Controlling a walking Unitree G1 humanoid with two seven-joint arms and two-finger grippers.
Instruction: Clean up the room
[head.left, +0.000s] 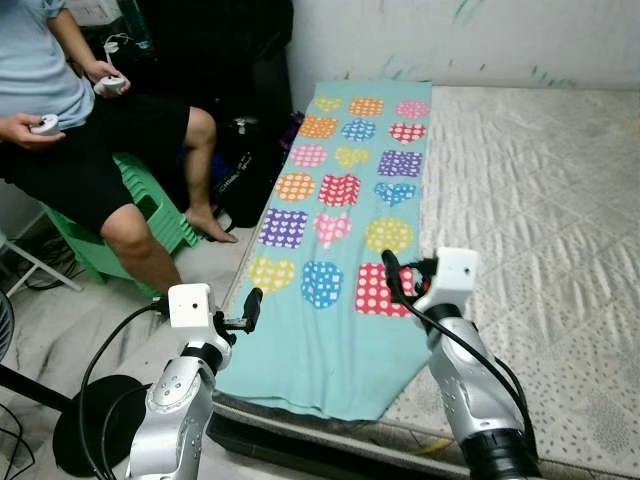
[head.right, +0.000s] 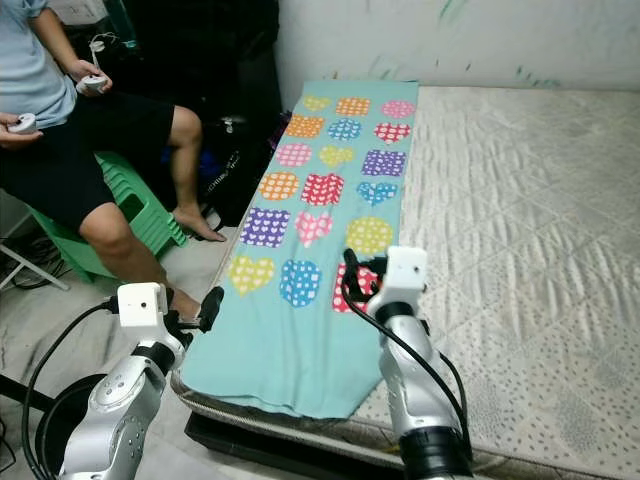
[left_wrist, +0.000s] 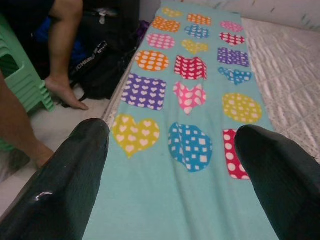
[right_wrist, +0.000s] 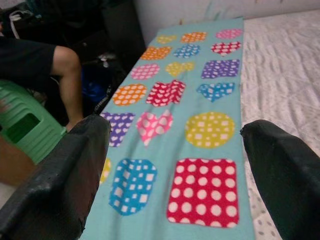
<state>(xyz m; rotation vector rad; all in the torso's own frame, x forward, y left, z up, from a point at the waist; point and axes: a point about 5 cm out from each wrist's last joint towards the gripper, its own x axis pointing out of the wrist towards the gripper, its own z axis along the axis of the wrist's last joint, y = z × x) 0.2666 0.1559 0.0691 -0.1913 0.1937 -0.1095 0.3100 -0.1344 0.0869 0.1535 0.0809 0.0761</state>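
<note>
A teal blanket (head.left: 345, 215) printed with coloured hearts and patches lies flat along the left side of the pale quilted mattress (head.left: 540, 200). Its near end drapes over the mattress's front edge. My left gripper (head.left: 240, 315) hovers open at the blanket's near left edge, and the wrist view shows its black fingers (left_wrist: 65, 180) spread over the cloth with nothing between them. My right gripper (head.left: 408, 275) is open above the red dotted patch (right_wrist: 202, 197) near the blanket's right edge, holding nothing.
A person (head.left: 70, 130) sits on a green stool (head.left: 150, 215) to the left, holding two controllers, with a bare foot on the floor by the bed. A black bag (head.left: 245, 165) lies beside the bed. A black round base (head.left: 95, 420) with cables stands at lower left.
</note>
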